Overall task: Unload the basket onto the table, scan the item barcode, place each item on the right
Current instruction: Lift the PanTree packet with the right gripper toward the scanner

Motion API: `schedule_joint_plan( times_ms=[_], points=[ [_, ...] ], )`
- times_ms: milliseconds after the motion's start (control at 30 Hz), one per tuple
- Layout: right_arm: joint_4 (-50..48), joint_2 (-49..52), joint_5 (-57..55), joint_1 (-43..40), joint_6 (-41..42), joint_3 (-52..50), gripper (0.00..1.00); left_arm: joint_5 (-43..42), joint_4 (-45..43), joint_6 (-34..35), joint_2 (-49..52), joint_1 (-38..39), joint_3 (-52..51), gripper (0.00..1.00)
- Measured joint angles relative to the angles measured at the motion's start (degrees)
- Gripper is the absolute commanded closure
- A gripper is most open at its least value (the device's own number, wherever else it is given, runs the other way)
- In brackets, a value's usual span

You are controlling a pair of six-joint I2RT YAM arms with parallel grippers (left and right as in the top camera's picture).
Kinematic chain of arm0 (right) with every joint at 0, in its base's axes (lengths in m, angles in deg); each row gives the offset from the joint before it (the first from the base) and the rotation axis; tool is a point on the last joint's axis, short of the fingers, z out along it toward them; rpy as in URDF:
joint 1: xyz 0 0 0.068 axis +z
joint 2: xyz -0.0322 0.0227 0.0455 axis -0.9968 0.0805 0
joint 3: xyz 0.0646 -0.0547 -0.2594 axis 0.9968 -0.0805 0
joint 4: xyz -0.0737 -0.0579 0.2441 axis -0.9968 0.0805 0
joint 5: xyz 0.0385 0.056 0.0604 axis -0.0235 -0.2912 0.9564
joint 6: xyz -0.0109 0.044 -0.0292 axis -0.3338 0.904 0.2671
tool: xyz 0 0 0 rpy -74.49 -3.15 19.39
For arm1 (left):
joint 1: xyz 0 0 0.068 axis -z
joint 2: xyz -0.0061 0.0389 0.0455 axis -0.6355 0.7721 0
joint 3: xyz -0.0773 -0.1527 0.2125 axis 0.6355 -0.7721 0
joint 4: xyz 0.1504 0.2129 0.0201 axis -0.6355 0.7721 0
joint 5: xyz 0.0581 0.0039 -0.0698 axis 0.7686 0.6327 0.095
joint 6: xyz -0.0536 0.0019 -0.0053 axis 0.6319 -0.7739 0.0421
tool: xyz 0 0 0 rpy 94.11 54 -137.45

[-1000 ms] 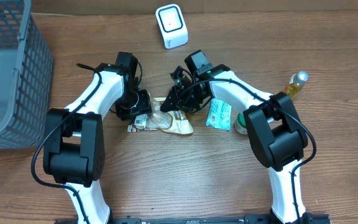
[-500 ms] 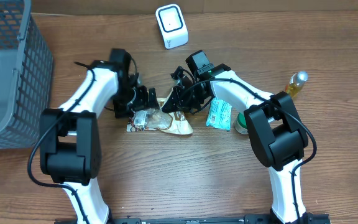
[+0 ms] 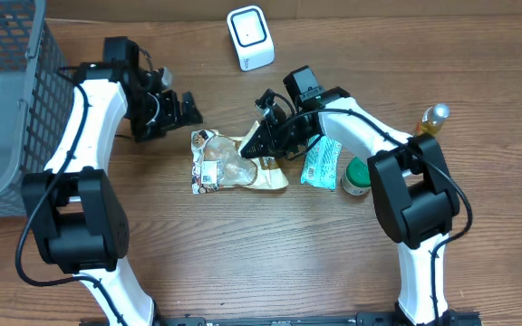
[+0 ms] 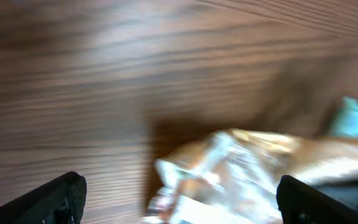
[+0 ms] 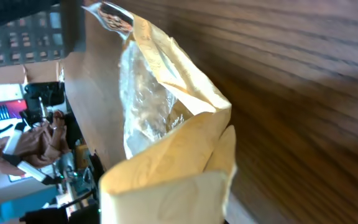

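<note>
The left gripper (image 3: 185, 108) has let go of the snack bag (image 3: 225, 165), spread its jaws wide and drawn back toward the bag's ten o'clock, now well apart from it. The right gripper (image 3: 259, 145) has closed on the bag's two o'clock edge.

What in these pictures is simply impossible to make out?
- Barcode on the snack bag: too small overhead, motion-blurred in the left wrist view, and none shows in the right wrist view.
- Right gripper: where it meets the bag is a dark tangle overhead.
- Green round item: partly hidden under the right arm overhead.
- Gray basket: cut off by the overhead picture's left edge.
</note>
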Motion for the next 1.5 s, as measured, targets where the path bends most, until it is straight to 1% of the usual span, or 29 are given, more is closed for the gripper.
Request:
schedule_joint_plan(
  times_ms=[133,233,333,600,1267,1367,1433,1500],
  points=[
    [0.2,-3.1,0.0,0.0,-1.5,0.0,0.96,11.9,0.0,0.3,0.0,-0.7,0.0,0.0],
    [0.5,-3.5,0.2,0.0,-1.9,0.1,0.96,16.9,-0.1,0.4,0.0,-0.7,0.0,0.0],
    [0.6,-3.5,0.2,0.0,-2.1,0.1,0.96,19.4,-0.2,0.4,0.0,-0.7,0.0,0.0],
    [2.2,-3.5,0.2,0.0,-2.1,0.1,0.96,21.1,-0.3,0.4,0.0,-0.7,0.0,0.0],
    [2.6,-3.5,0.4,0.0,-2.2,0.5,0.97,21.1,-0.3,0.4,0.0,-0.7,0.0,0.0],
    [7.1,-3.5,0.3,0.0,-2.3,3.8,0.96,21.1,-0.3,0.4,0.0,-0.7,0.0,0.0],
    [12.8,-3.5,0.2,-0.1,-3.1,9.2,0.96,21.1,-0.3,0.4,0.0,-0.7,0.0,0.0],
    [15.7,-3.5,-0.2,-0.1,-4.3,14.0,0.96,21.3,-0.3,0.4,0.0,-0.7,0.0,0.0]
  ],
)
